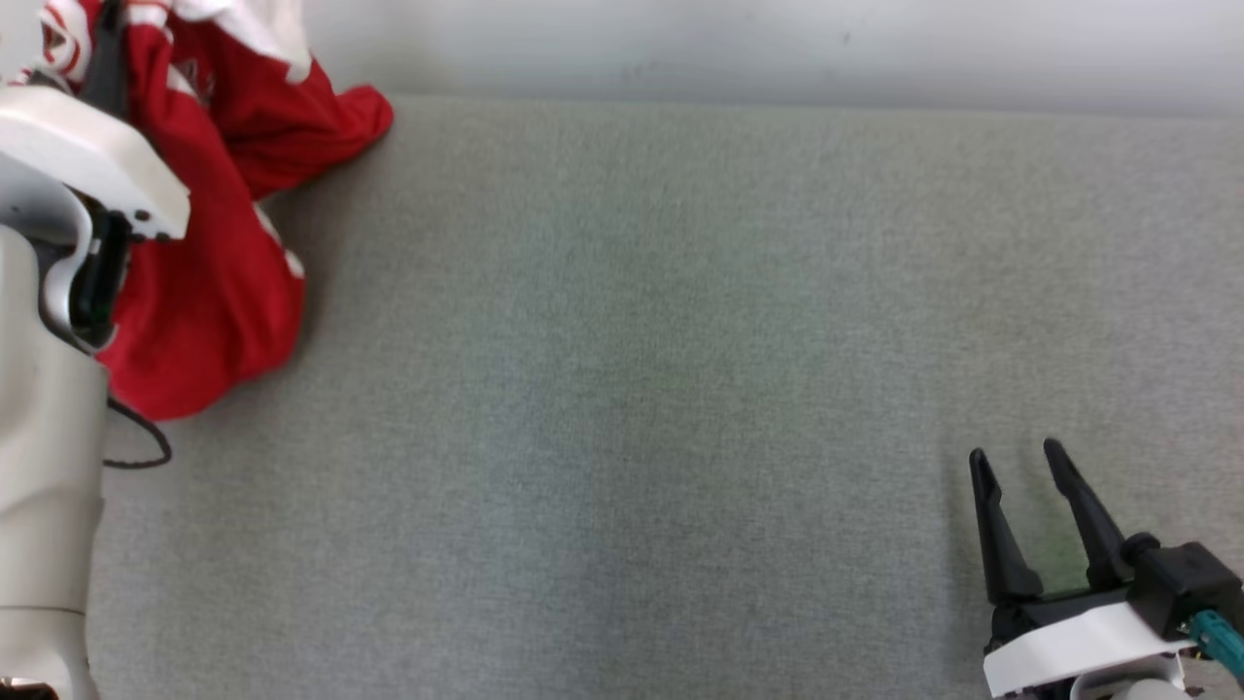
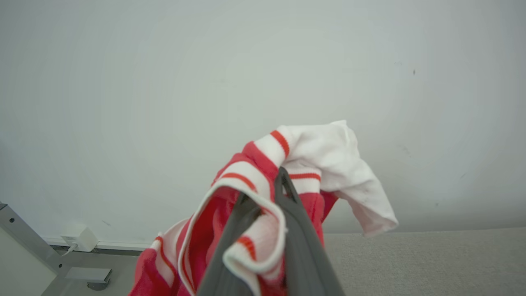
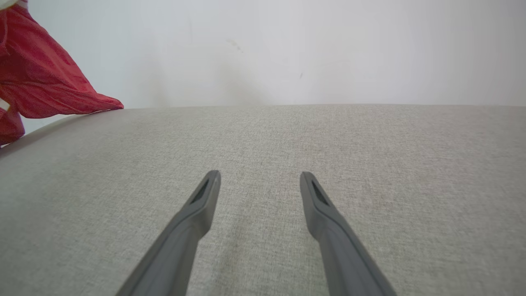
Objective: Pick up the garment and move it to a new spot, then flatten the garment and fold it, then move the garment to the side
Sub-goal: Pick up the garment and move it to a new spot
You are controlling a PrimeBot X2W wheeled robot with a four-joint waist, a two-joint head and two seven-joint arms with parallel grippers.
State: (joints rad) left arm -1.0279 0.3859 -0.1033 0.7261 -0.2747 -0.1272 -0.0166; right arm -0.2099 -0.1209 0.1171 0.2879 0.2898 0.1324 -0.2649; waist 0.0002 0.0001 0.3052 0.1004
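The garment (image 1: 219, 243) is red with white, red-striped trim and hangs bunched at the far left of the grey surface (image 1: 641, 389), its lower part resting there. My left gripper (image 2: 269, 191) is shut on the striped trim of the garment (image 2: 263, 181), with a white flap draped over the fingertips. In the head view my pale left forearm (image 1: 58, 389) covers part of the cloth. My right gripper (image 1: 1016, 457) stands open low at the right with nothing between its fingers; in the right wrist view it (image 3: 259, 177) hovers over bare fabric, the garment (image 3: 37, 82) far to its left.
A pale wall (image 1: 777, 44) runs along the far edge of the grey surface. In the left wrist view a metal frame leg (image 2: 37, 250) and a small white box with a cable (image 2: 80, 240) sit at the lower left below the wall.
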